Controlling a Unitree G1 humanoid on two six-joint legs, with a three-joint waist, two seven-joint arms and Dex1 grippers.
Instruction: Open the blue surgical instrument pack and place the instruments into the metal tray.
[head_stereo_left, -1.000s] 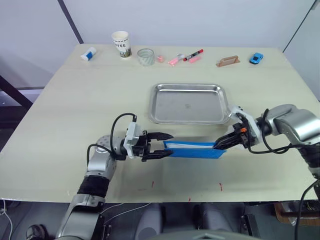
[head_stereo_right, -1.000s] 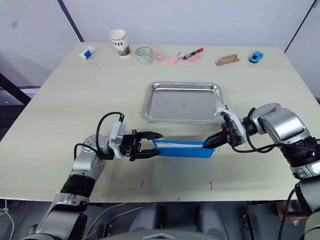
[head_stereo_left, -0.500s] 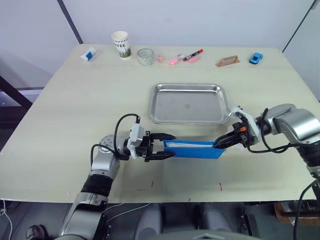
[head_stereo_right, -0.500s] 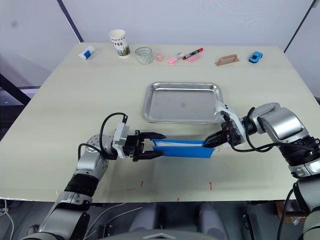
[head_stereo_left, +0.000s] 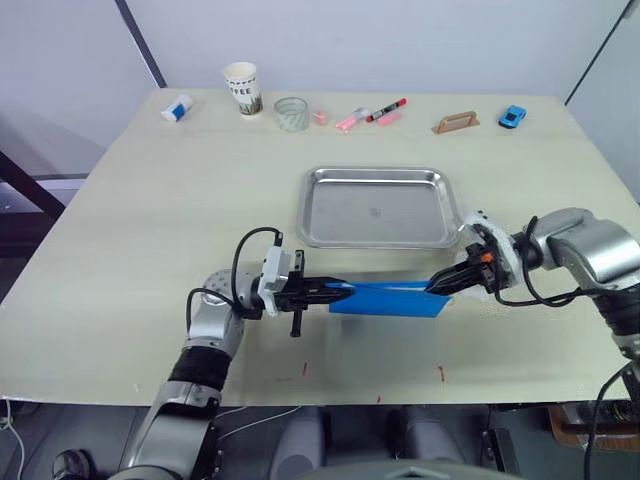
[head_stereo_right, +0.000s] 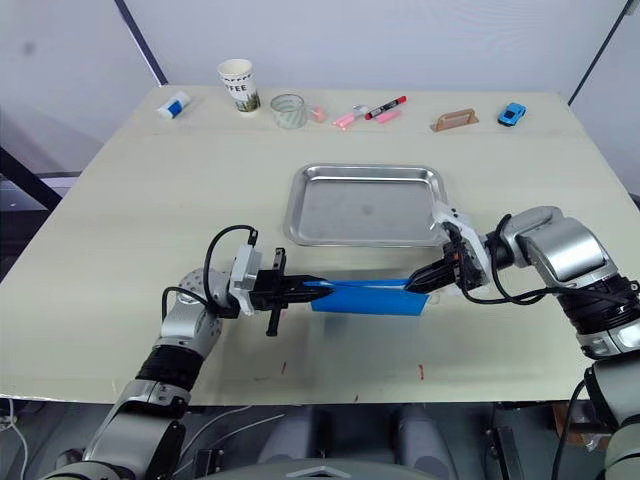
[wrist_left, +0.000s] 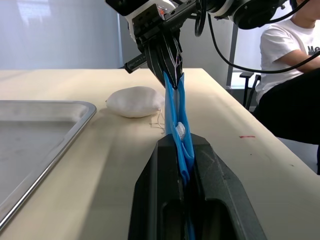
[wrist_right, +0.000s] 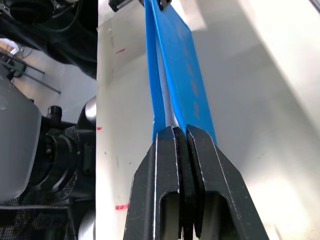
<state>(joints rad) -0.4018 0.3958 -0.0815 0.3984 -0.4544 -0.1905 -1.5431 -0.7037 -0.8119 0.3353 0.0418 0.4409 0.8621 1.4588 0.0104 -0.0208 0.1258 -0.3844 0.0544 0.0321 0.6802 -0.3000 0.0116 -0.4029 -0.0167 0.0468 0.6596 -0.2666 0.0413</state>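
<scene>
The blue surgical instrument pack (head_stereo_left: 388, 298) hangs on edge just above the table, stretched between both grippers in front of the metal tray (head_stereo_left: 375, 205). My left gripper (head_stereo_left: 335, 290) is shut on the pack's left end; in the left wrist view its fingers (wrist_left: 165, 165) pinch the blue film (wrist_left: 175, 105). My right gripper (head_stereo_left: 440, 287) is shut on the pack's right end, seen close in the right wrist view (wrist_right: 181, 132). A whitish strip (wrist_right: 162, 95) shows between the blue layers. The instruments are hidden inside the pack. Nothing lies in the tray.
Along the table's far edge stand a paper cup (head_stereo_left: 241, 88), a glass (head_stereo_left: 291, 113), markers (head_stereo_left: 370, 115), a brown block (head_stereo_left: 456, 123), a blue toy car (head_stereo_left: 513, 116) and a small bottle (head_stereo_left: 177, 107). A white lump (wrist_left: 134, 101) lies near the tray. A person (wrist_left: 295, 45) sits beyond the table.
My left gripper has moved right onto the pack's left end and gone from open to shut on it. The right gripper keeps its hold in the same place.
</scene>
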